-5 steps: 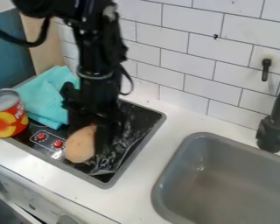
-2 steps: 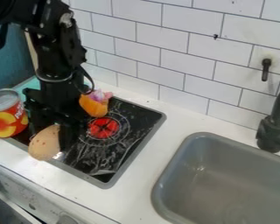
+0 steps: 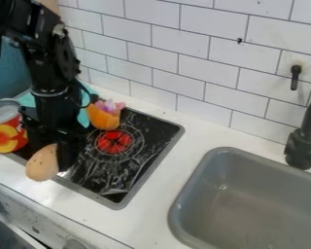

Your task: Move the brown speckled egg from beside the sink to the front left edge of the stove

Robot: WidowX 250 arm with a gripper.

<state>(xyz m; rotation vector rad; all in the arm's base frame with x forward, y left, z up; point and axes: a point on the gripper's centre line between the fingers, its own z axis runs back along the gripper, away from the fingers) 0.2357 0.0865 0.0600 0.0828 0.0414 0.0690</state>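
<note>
Cam view, stove [image 3: 133, 168] = your landmark. Your hand [image 3: 53, 154] is clamped on a tan, speckled, oval item [image 3: 41, 164], over stove's front L edge. Dark finger shows along item's R side; item pokes out toward you & L, tilted. Can't tell if its low end touches anything. Your arm [image 3: 49, 73] drops in from upper L, over stove's L end.

Rel. to stove:
- L end: can [image 3: 8, 131], red w/ fruit pic & silvery top, upright, close beside your hand, partly cut off by view edge.
- Back L: teal cloth [image 3: 85, 118], behind your arm, partly hidden by it.
- Back L part, R of cloth: orange piece [image 3: 104, 119] w/ pink-purple top [image 3: 109, 106], just behind burner mark.
- Toward middle: red burner mark [image 3: 114, 142] w/ thin rings round it, R of your hand, well apart from tan item. Glossy black top has whitish streaks & glare, mostly front & R of mark.
- All round: white counter [image 3: 161, 197].
- R: gray sink [image 3: 249, 209], set in counter, strip of counter btwn. Black faucet [image 3: 303, 146] at sink's back R, partly out of view.
- Behind: white tile wall [image 3: 203, 46]; small black hook [image 3: 296, 78] on it, far R, above faucet.
- Front, below counter edge: pale panel [image 3: 35, 214] w/ knobs.
</note>
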